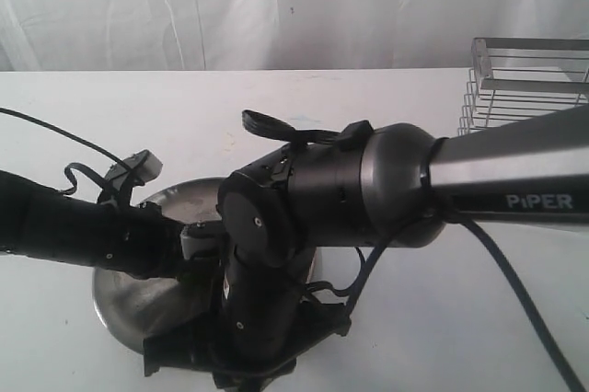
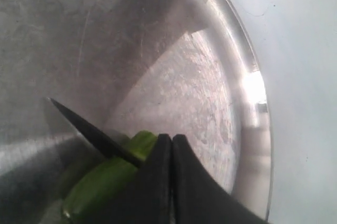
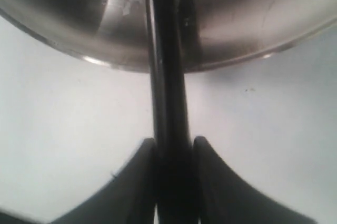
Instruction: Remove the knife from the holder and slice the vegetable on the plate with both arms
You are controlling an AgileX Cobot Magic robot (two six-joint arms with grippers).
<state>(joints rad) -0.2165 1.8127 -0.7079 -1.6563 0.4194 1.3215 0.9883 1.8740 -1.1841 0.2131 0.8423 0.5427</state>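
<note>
The green chili point(image 2: 100, 184) lies in the steel plate point(image 2: 210, 71). The knife's narrow blade point(image 2: 89, 132) crosses it at a slant, its point resting toward the plate's middle. My left gripper point(image 2: 172, 139) is shut, fingertips together right at the chili with nothing visible between them. My right gripper point(image 3: 174, 145) is shut on the knife's black handle point(image 3: 166, 77), which runs out over the plate's rim point(image 3: 237, 50). In the exterior view both arms crowd over the plate point(image 1: 133, 305) and hide the chili, the knife and both grippers.
The wire holder point(image 1: 525, 79) stands at the back right of the white table point(image 1: 479, 318). The right arm's thick PiPER link point(image 1: 479, 180) and its cable span the right half of that view. The left arm point(image 1: 83, 226) comes in from the left.
</note>
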